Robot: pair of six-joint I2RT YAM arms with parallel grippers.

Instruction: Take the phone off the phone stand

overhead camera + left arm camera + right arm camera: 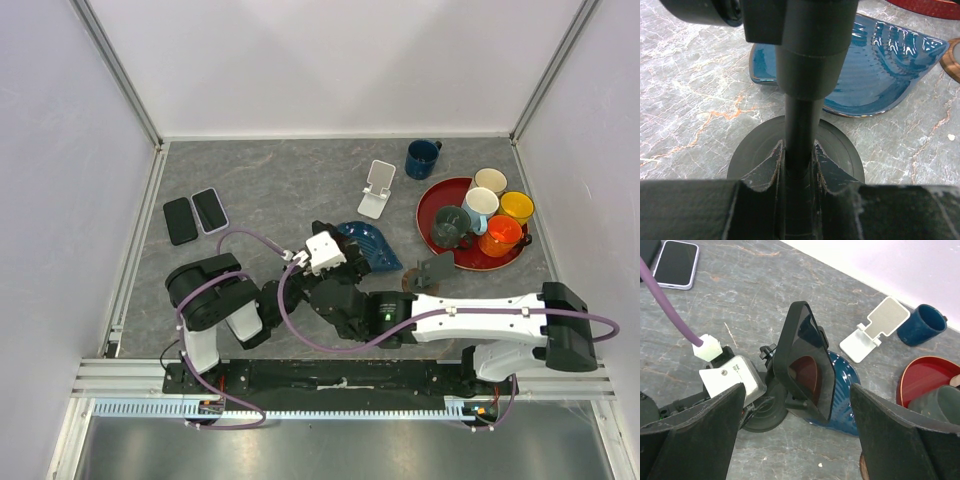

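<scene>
A black phone [802,360] leans on a black phone stand with a thin pole [801,125] and a round base [840,145]. The stand is on the table in front of a blue dish [840,390]. My left gripper [800,150] is shut on the stand's pole just above the base. Its white wrist camera [325,250] sits left of the stand. My right gripper [797,405] is open wide and empty, and the phone lies ahead between its fingers [700,435] without touching them. In the top view the phone is hidden among the arms.
Two more phones [195,215] lie at the far left. An empty white phone stand [377,188] and a blue mug [422,158] stand at the back. A red tray [440,195] with several mugs is at the right. A brown coaster [412,282] lies beside the blue dish [372,245].
</scene>
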